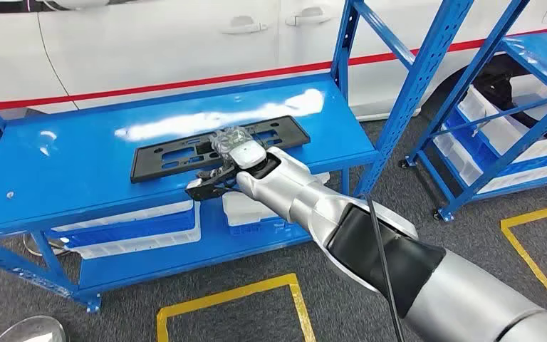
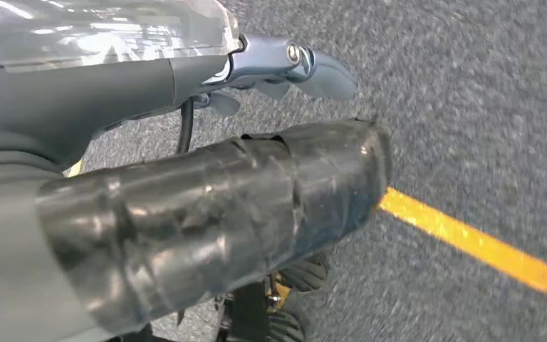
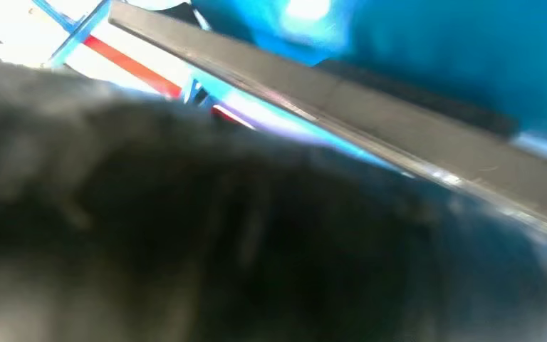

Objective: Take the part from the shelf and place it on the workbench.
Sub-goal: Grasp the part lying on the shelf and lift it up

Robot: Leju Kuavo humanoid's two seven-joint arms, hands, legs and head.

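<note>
The part (image 1: 185,151) is a flat black plastic panel with cut-outs, lying lengthwise on the blue workbench top (image 1: 64,171). My right hand (image 1: 228,171) reaches in from the lower right and sits at the middle of the part's near edge. Its dark fingers (image 1: 203,187) lie along that edge but it does not grip the panel there. In the right wrist view the part's long edge (image 3: 427,139) runs close past the blurred dark thumb (image 3: 185,235). My left hand (image 2: 206,214) hangs over grey carpet (image 2: 470,121), holding nothing, with its fingers apart.
A white car (image 1: 149,43) with a red stripe stands right behind the bench. White and blue bins (image 1: 135,224) sit on the bench's lower level. A second blue rack (image 1: 513,135) with bins stands at the right. Yellow floor tape (image 1: 228,296) marks the carpet in front.
</note>
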